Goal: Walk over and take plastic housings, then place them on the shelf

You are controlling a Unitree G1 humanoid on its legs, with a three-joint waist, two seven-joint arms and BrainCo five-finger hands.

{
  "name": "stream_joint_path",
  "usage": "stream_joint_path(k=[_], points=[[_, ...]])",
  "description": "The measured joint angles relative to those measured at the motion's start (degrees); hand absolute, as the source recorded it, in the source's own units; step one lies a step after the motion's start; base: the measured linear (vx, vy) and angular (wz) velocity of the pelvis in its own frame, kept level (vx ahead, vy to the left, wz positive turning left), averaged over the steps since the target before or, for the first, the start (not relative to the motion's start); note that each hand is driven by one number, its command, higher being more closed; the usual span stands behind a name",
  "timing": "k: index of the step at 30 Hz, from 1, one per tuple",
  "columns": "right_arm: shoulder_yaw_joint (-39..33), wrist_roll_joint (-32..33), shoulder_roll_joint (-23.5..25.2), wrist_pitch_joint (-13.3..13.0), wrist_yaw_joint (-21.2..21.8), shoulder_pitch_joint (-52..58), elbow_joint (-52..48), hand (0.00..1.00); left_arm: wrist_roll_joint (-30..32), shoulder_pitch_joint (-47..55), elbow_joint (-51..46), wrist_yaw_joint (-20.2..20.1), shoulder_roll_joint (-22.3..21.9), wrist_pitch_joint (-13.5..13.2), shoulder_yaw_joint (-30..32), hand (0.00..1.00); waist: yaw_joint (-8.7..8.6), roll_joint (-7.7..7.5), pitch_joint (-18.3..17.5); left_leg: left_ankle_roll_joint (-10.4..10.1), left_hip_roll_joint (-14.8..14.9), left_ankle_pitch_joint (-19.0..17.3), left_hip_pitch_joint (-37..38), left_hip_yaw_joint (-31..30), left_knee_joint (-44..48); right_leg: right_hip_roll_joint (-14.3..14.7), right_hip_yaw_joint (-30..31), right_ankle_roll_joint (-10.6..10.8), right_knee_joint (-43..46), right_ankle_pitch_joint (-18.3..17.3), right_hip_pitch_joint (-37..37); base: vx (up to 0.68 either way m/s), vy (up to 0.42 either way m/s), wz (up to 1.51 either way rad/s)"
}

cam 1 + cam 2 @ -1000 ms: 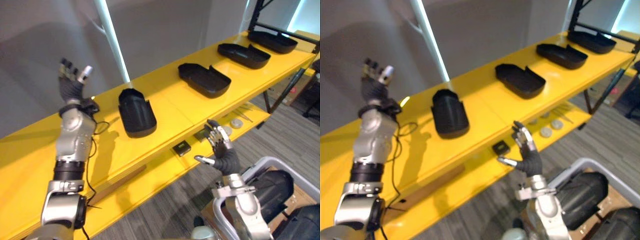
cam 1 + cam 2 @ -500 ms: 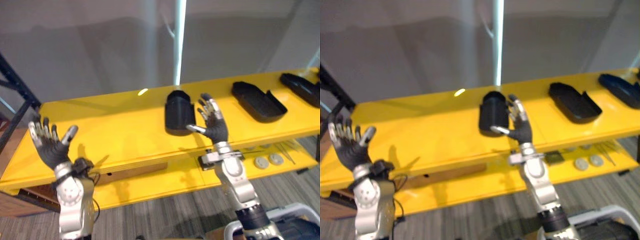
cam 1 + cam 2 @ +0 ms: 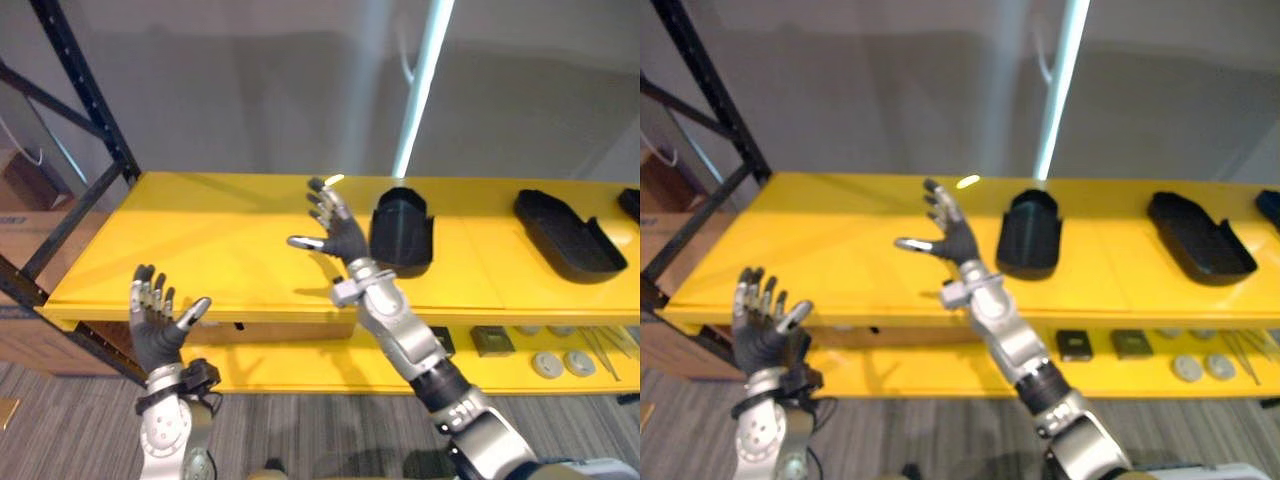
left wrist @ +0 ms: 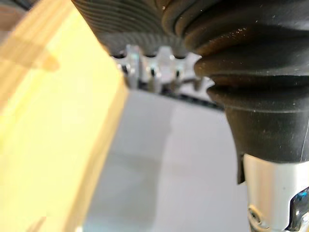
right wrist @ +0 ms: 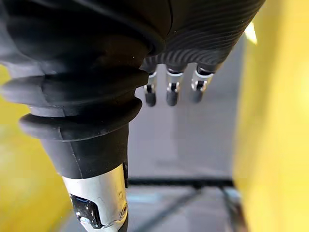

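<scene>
Hovering over the yellow shelf [image 3: 220, 240], your right robot hand [image 3: 335, 235] has its fingers spread wide. Your left robot hand [image 3: 155, 335] is raised before the shelf's front edge, fingers spread too. On the shelf, a black plastic housing [image 3: 402, 232] stands just beside the right robot hand, apart from it; a second housing [image 3: 568, 233] lies farther right along the shelf.

- Shelf [image 3: 220, 240]: bright yellow boards, plain.
- Shelf frame [image 3: 88, 100]: black.
- Near plastic housing [image 3: 402, 232] and far plastic housing [image 3: 565, 232]: plain black.
- Left hand [image 3: 155, 325] and right hand [image 3: 335, 230]: silver fingers, dark tips, dark ribbed covers.
- Wall [image 3: 250, 90]: plain grey.
- Floor [image 3: 60, 420]: grey, finely striped.
- Discs [image 3: 548, 364]: pale grey.
</scene>
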Motion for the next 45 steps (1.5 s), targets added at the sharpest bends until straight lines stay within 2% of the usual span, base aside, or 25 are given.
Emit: stream_joint_path(k=[2, 4, 7, 11, 12, 14, 15, 19, 23, 27, 32, 36, 39, 43, 45], points=[[0.72, -0.18, 2.64, 1.27, -2.62, -0.86, 5.54, 0.00, 0.08, -0.11, 0.66, -0.19, 0.00, -1.10, -2.37, 0.00, 1.24, -0.02, 0.04, -0.02, 0.01, -0.01, -0.01, -0.11, 0.05, 0.08, -0.25, 0.09, 0.02, -0.01, 0.18, 0.05, -0.002, 0.11], [0.75, -0.18, 3.49, 1.35, -4.40, -1.85, 8.94, 0.00, 0.07, -0.11, 0.67, -0.68, -0.01, -1.80, -4.11, 0.00, 1.63, 0.11, 0.13, -0.02, -0.02, -0.01, -0.38, -0.39, 0.22, 0.10, -0.54, 0.06, 0.01, -0.04, 0.05, 0.03, -0.001, 0.08], [0.75, -0.18, 3.62, 1.36, -7.55, -3.14, 10.63, 0.00, -0.02, -0.35, 1.27, -1.26, 0.00, -2.31, -5.91, 0.00, 1.84, 0.31, 0.25, 0.00, -0.05, 0.02, -1.03, -0.71, 0.23, 0.10, -0.81, 0.06, 0.03, -0.04, -0.49, 0.01, 0.000, 0.04], [-0.02, -0.86, 4.18, 1.73, -12.92, -7.54, 18.83, 0.00, -0.36, -1.48, 3.16, -2.28, 0.06, -2.33, -9.00, 0.00, 2.18, 0.46, 0.35, -0.04, -0.10, 0.30, -1.45, -1.86, 0.24, 0.12, -1.85, -0.07, 0.11, -0.12, -0.27, -0.01, -0.005, 0.12], [-0.20, -1.72, 4.55, 1.92, -15.10, -9.09, 21.01, 0.00, -0.67, -1.61, 3.48, -2.38, 0.05, -2.43, -10.28, 0.00, 2.65, 0.79, 0.57, -0.03, -0.08, 0.41, -1.77, -1.89, 0.24, 0.12, -1.93, -0.12, 0.22, -0.15, -0.52, -0.02, 0.002, 0.10], [-0.88, -1.86, 5.28, 1.96, -16.87, -10.76, 22.59, 0.00, -0.66, -1.79, 3.48, -2.39, 0.13, -2.77, -11.36, 0.00, 2.69, 1.39, 1.48, 0.01, -0.07, 0.46, -1.83, -1.98, 0.24, 0.09, -2.02, -0.18, 0.47, -0.19, -0.60, -0.03, 0.005, 0.04], [-3.00, -1.94, 5.68, 1.96, -18.45, -12.01, 23.61, 0.00, -0.62, -2.30, 3.48, -2.39, 0.18, -3.34, -12.20, 0.00, 2.77, 2.01, 2.55, -0.01, -0.09, 0.63, -1.91, -2.14, 0.24, 0.01, -2.22, -0.44, 0.59, -0.36, -0.64, -0.04, 0.006, 0.04], [-8.13, -4.18, 5.26, 1.77, -22.03, -14.27, 26.71, 0.00, -0.64, -4.80, 3.48, -2.17, 0.45, -4.06, -12.46, 0.00, 2.81, 2.61, 3.78, -0.01, 0.05, 1.50, -4.04, -3.31, 0.24, -0.06, -3.39, -0.58, 0.73, -0.47, -2.05, -0.05, -0.003, 0.19], [-15.47, -5.56, 1.90, 1.07, -25.60, -17.32, 28.72, 0.00, -0.73, -7.36, 3.78, -1.56, 2.97, -4.43, -15.81, 0.00, 3.05, 2.89, 6.74, 0.02, 0.57, 2.19, -5.63, -3.57, 0.27, 0.61, -3.45, -0.28, -0.21, 0.96, -2.89, -0.01, -0.011, 0.03], [-20.35, -6.40, -1.97, -0.44, -27.14, -17.53, 28.72, 0.00, -1.16, -7.89, 5.21, -1.48, 3.04, -4.42, -16.96, 0.00, 3.00, 3.16, 6.94, 0.03, 0.61, 2.25, -6.51, -3.37, 0.30, 0.88, -3.15, -0.36, -0.64, 1.31, -3.72, 0.01, -0.003, 0.00], [-25.29, -6.48, -7.26, -1.31, -27.80, -21.56, 29.21, 0.00, -3.12, -9.58, 5.89, -1.43, 3.09, -4.47, -18.56, 0.00, 2.67, 6.11, 11.00, 0.00, 0.95, 2.24, -6.60, -3.20, 0.64, 1.06, -2.70, -0.44, -0.53, 1.36, -3.85, 0.00, -0.003, -0.01], [-28.87, -7.47, -10.55, -2.85, -27.24, -24.61, 31.12, 0.00, -3.68, -10.38, 5.94, -1.43, 3.08, -4.67, -20.16, 0.00, 2.49, 7.27, 13.73, 0.01, 1.15, 2.20, -7.98, -2.91, 1.51, 1.03, -1.76, -0.57, 0.56, 1.28, -5.79, -0.01, -0.004, -0.07], [-29.22, -7.96, -13.40, -3.91, -26.13, -25.23, 31.22, 0.00, -5.04, -10.78, 6.17, -1.40, 3.05, -4.79, -21.00, 0.00, 2.40, 7.98, 15.19, 0.01, 1.08, 2.20, -7.90, -2.84, 1.58, 0.85, -1.63, -0.66, 1.16, 1.21, -5.99, 0.00, -0.002, -0.01], [-29.17, -8.21, -14.43, -4.81, -25.00, -25.63, 31.57, 0.00, -5.50, -10.47, 7.08, -0.92, 3.06, -4.86, -21.03, 0.00, 2.37, 8.43, 15.69, 0.02, 1.16, 2.19, -7.94, -2.02, 1.61, 0.69, -0.80, -1.04, 2.67, 0.68, -7.30, -0.02, -0.002, -0.12], [-29.03, -8.51, -14.90, -5.32, -24.45, -26.95, 31.60, 0.00, -5.82, -10.62, 7.53, -0.89, 3.04, -4.88, -21.08, 0.00, 2.03, 9.16, 17.05, 0.07, 1.18, 2.16, -7.89, -1.81, 1.98, 0.38, -0.30, -1.16, 4.20, 0.09, -7.92, -0.06, -0.005, -0.08]])
